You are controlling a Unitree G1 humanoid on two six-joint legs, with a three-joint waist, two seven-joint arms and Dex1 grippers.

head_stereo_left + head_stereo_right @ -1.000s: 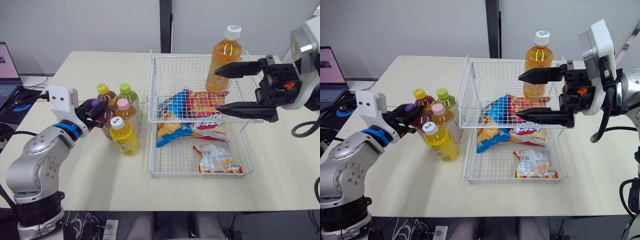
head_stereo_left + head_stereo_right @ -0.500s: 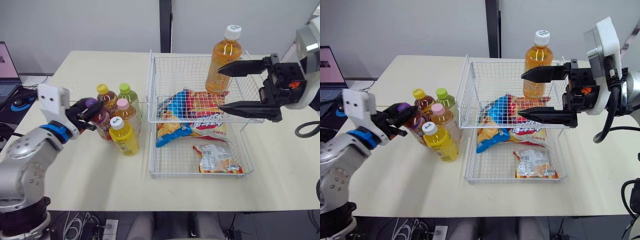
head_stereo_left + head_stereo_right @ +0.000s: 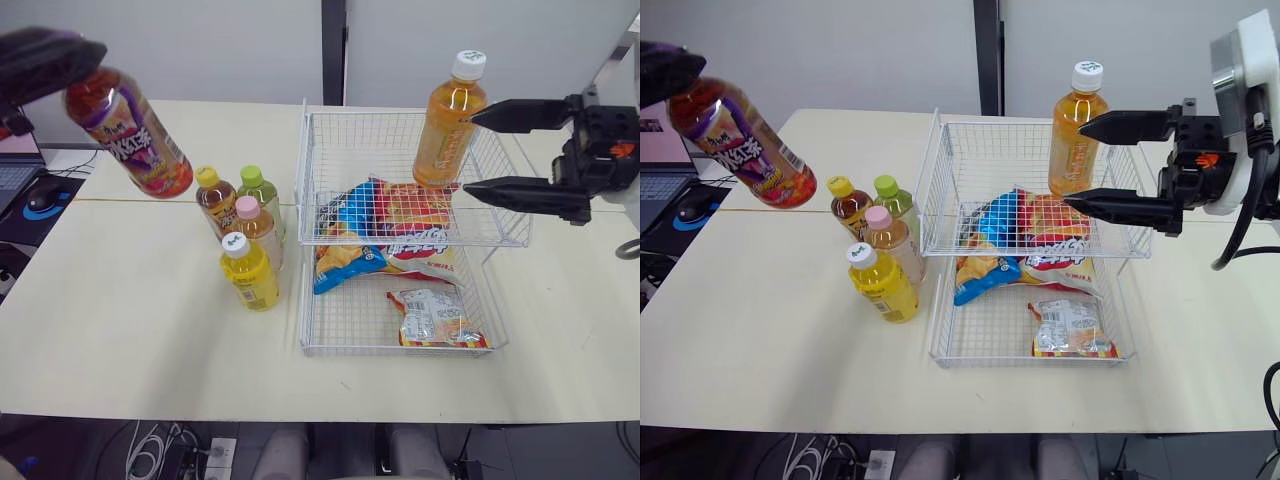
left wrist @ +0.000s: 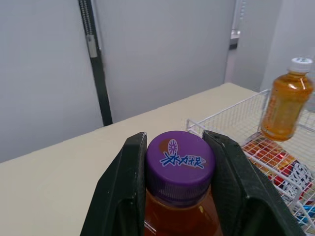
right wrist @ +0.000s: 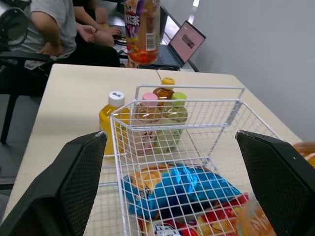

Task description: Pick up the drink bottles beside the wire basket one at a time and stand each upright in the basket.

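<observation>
Your left gripper clamps purple-cap bottle by its cap, aloft (tilted), well left of basket. The right gripper gapes wide by orange bottle, upright inside: 1 done. 4 bottles left beside basket.

Left gripper: high at the far left, black fingers clamped on the purple-capped amber drink bottle.
Right gripper: level, pointing left, fingers spread wide, one above the other.

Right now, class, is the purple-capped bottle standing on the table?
No, the purple-capped bottle hangs tilted in the air, its cap clamped between the left jaws, away from the four bottles on the table.
</observation>
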